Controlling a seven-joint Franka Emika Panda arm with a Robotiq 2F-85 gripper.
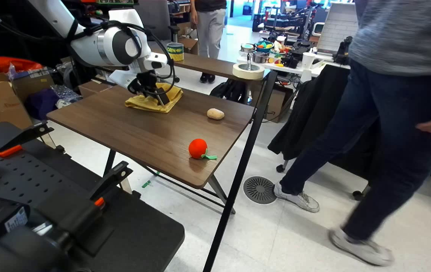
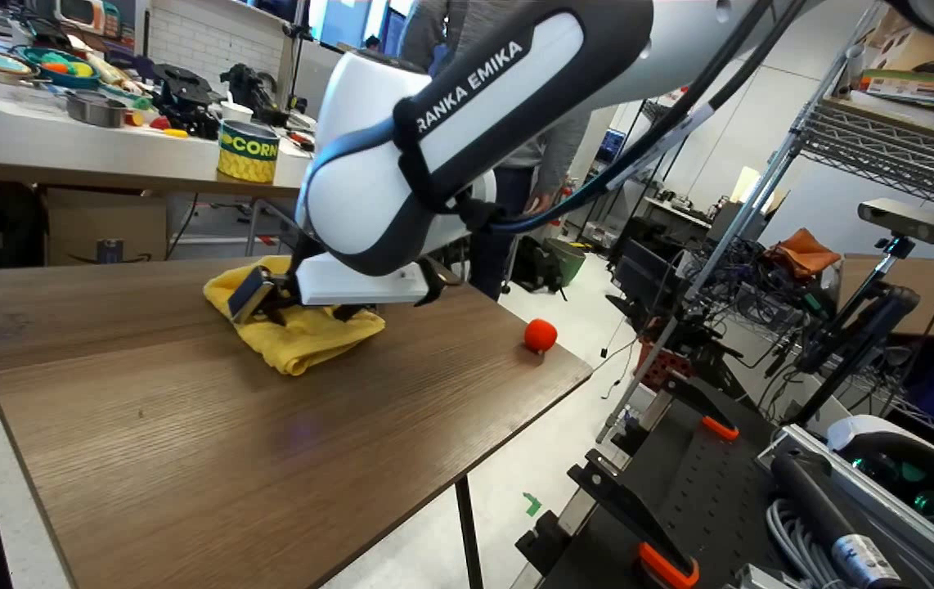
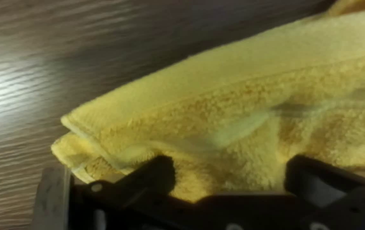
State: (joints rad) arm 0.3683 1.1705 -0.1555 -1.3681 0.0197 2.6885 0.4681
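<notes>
A folded yellow towel (image 1: 174, 99) lies on the brown wooden table (image 1: 125, 124); it also shows in an exterior view (image 2: 303, 343) and fills much of the wrist view (image 3: 201, 92). My gripper (image 3: 229, 174) is down at the towel, with its two dark fingers apart. Towel cloth shows between and beyond the fingertips. In both exterior views the gripper (image 1: 151, 90) (image 2: 295, 304) is low over the towel, with the fingers at the cloth. Whether the tips press into the cloth cannot be told.
A red ball (image 1: 198, 148) (image 2: 541, 335) with a green strip and a tan, potato-like object (image 1: 215, 113) lie on the table. A corn can (image 1: 175, 51) (image 2: 248, 151) and a tape roll (image 1: 248, 71) stand behind. A black post (image 1: 243, 162) stands beside the table; a person (image 1: 362, 124) is near.
</notes>
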